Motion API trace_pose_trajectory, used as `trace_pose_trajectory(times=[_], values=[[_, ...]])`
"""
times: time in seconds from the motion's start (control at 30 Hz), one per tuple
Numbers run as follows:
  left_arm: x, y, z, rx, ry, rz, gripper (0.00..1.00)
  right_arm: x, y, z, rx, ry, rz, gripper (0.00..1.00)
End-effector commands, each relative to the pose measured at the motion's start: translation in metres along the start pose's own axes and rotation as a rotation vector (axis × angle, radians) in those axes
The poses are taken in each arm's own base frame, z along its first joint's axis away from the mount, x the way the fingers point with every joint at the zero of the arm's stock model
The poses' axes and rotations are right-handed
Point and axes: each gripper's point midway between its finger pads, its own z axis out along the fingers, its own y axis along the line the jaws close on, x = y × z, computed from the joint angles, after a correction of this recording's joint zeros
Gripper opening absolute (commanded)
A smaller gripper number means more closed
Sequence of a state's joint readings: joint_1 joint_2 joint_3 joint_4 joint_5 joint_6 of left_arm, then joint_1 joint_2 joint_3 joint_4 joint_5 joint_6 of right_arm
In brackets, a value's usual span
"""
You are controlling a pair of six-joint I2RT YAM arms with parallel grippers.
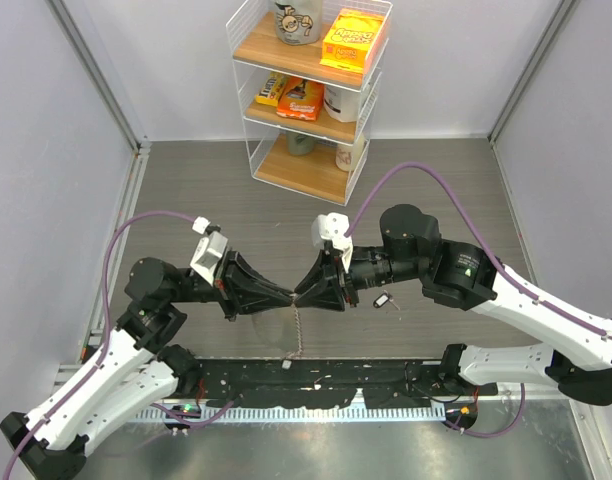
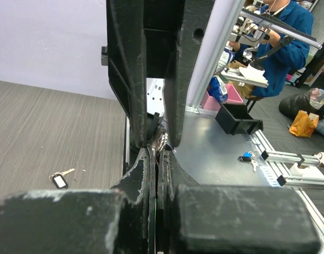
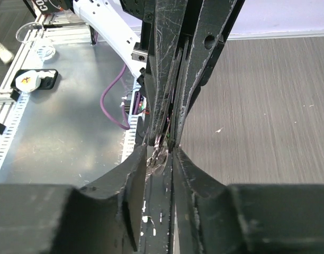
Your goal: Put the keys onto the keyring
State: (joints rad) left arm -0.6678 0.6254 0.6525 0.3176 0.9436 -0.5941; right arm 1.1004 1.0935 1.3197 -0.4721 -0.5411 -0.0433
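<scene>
Status: incomplete, by judgement.

Found short grey-brown metal chain keyring (image 1: 298, 328) hanging from the meeting point of both hands, abt mid-width and close to the near edge of the grey wood-grain tabletop (image 1: 186, 190). Cannot tell whether touching tabletop at lower end.

Noted black two-finger left hand (image 1: 288, 292) pressed together on the keyring's upper end, per left wrist view. Noted black two-finger right hand (image 1: 300, 292) tip-to-tip w/ left hand, nearly together w/ slim gap and a silvery bit at the tips. Cannot tell whether clamped on it or only touching.

Found one tiny key w/ dark head and pale silvery blade (image 1: 383, 299) lying loose on tabletop, just beside right hand on the side twd the right edge, apart from keyring. Not threaded. Counted two keys, the other on the metal surface.

Judged left to do: pick up and thread at least this key, poss. both.

Hidden / unclear:
- Cannot confirm bright green end piece. Saw only a thin green sliver between left fingers (image 2: 138, 174); ID unsure.
- Cannot resolve ring opening or which link held. Blocked by finger bodies in both wrist views, too small in top view.
</scene>
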Motion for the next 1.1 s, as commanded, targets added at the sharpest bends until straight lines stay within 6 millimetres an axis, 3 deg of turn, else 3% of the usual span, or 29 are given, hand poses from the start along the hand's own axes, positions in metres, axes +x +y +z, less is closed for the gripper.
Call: trace_pose_trajectory(times=[0.0,0.2,0.33,0.77,1.07], values=[[-0.021,-0.006,0.000,-0.002,-0.068,0.089,0.00,-0.016,0.010,-0.009,-0.014,-0.052,-0.037,0.42],[-0.022,-0.007,-0.001,-0.004,-0.069,0.095,0.00,-0.017,0.009,-0.030,0.053,-0.078,-0.069,0.57],[-0.021,-0.007,-0.001,-0.008,-0.069,0.089,0.00,-0.026,0.005,-0.038,0.102,-0.094,-0.085,0.59],[-0.023,-0.009,-0.002,-0.011,-0.081,0.082,0.00,-0.036,0.001,-0.024,0.073,-0.092,-0.101,0.51],[-0.022,-0.007,-0.001,-0.012,-0.079,0.077,0.00,-0.041,0.009,-0.016,0.017,-0.093,-0.109,0.45]])
